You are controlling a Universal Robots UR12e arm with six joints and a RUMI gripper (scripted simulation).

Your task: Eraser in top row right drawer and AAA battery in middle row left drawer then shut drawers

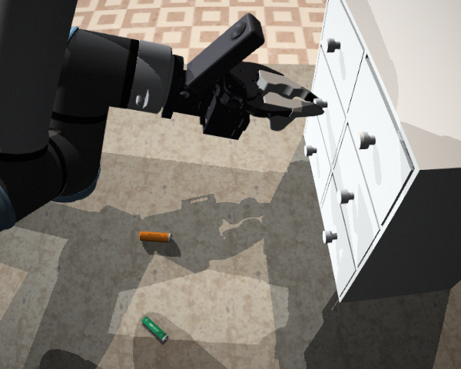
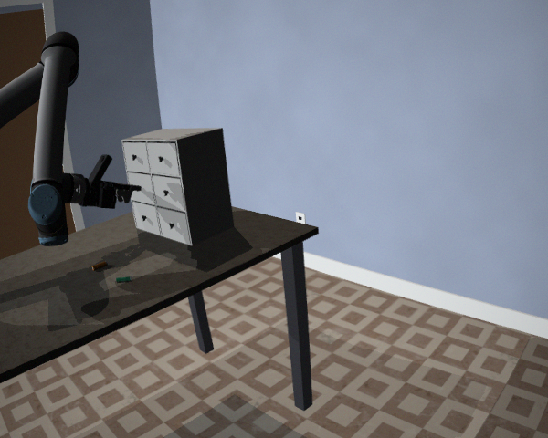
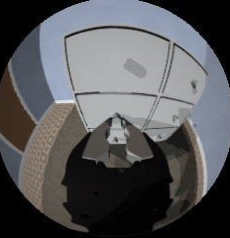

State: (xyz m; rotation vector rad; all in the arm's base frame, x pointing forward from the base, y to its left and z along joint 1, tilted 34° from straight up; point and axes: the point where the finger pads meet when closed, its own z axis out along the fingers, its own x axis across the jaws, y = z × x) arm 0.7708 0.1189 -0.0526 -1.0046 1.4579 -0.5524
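Note:
The white chest (image 1: pixel 433 222) (image 2: pixel 205 188) stands upright with its drawers flush. My gripper (image 1: pixel 319 104) (image 2: pixel 139 188) (image 3: pixel 116 118) is level, its fingertips closed around the knob of the middle row's left drawer (image 1: pixel 333 123) (image 2: pixel 146 182) (image 3: pixel 95 106). The top row's right drawer (image 1: pixel 386 114) (image 2: pixel 170 167) is shut. A green battery (image 1: pixel 154 329) (image 2: pixel 123 279) (image 3: pixel 178 191) lies on the table; it looks thinner than the orange battery (image 1: pixel 155 237) (image 2: pixel 99 265), so it seems the AAA. No eraser is visible.
The other drawer knobs stick out near my fingers: top left (image 1: pixel 333 44) (image 2: pixel 133 157), middle right (image 1: pixel 345 196) (image 2: pixel 166 192) and bottom left (image 1: pixel 310 150) (image 2: pixel 143 217). The table's edge (image 2: pixel 265 252) runs along the chest's right side.

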